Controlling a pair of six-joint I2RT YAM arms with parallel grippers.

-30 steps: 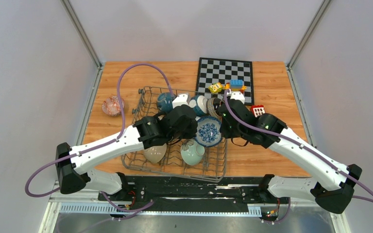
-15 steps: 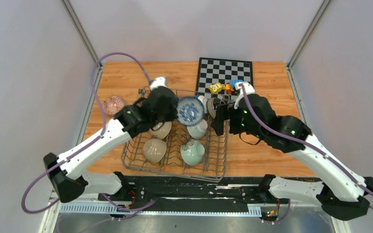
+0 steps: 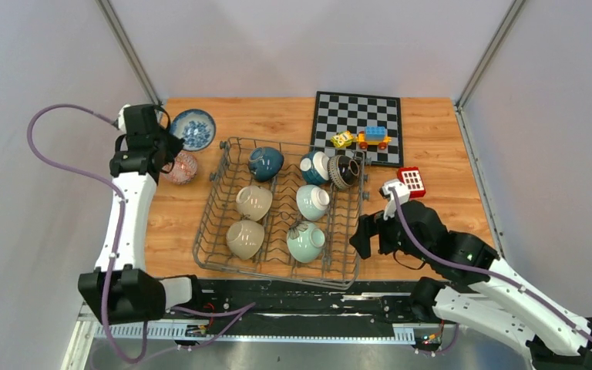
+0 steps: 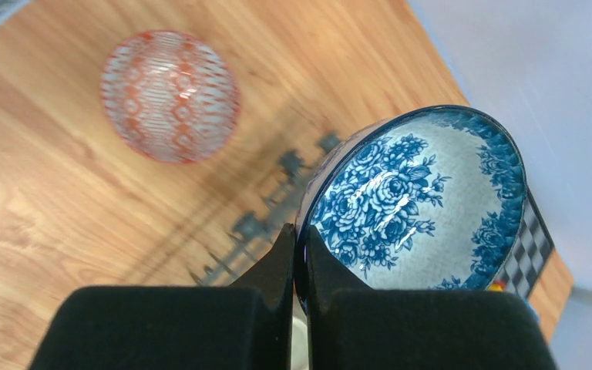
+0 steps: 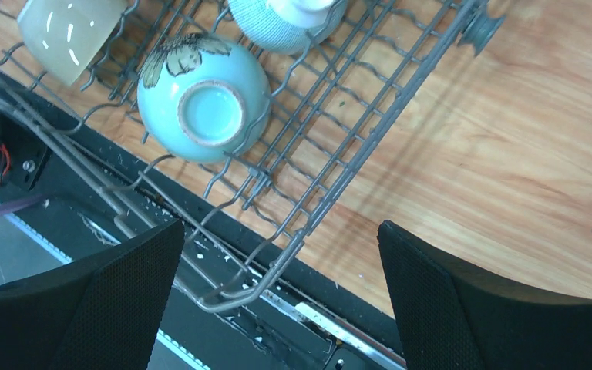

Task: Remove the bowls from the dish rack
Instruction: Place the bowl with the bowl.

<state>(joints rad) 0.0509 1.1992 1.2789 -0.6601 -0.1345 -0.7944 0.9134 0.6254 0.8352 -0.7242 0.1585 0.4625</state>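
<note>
I have the left jaws clamped shut on the rim of the blue-and-white floral bowl (image 3: pixel 195 129) (image 4: pixel 420 204). In the left wrist view the two black fingers (image 4: pixel 281 266) pinch its edge between them, and the bowl stands tilted with its painted inside facing the camera. From above, it hangs over the far-left corner of the desk (image 3: pixel 432 231), outside the dish rack (image 3: pixel 274 276) and close beside its far-left corner. A red-and-white patterned bowl (image 3: pixel 180 166) (image 4: pixel 169 94) sits on the wood just near of it, beside the rack's left wall.

My right jaws are spread wide with nothing between them. The right wrist view shows one finger (image 5: pixel 85 301) at each side of the frame. They hang above the rack's near-right corner (image 5: pixel 370 146), where the wire meets the desk edge.

Seven bowls are in the rack:
- far row: a dark teal bowl (image 3: pixel 265 163)
- far row, to its right: a teal-and-white bowl (image 3: pixel 314 166) touching a dark striped bowl (image 3: pixel 343 171), both on edge
- middle row: a beige bowl (image 3: pixel 253 202) and a pale green bowl (image 3: pixel 312 201)
- near row: a second beige bowl (image 3: pixel 245 238) and a celadon bowl (image 3: pixel 305 242) (image 5: pixel 203 109), which lies base-up with a dark flower on its side

A chessboard (image 3: pixel 357 125) carrying toy blocks (image 3: pixel 374 137) lies at the far right.
</note>
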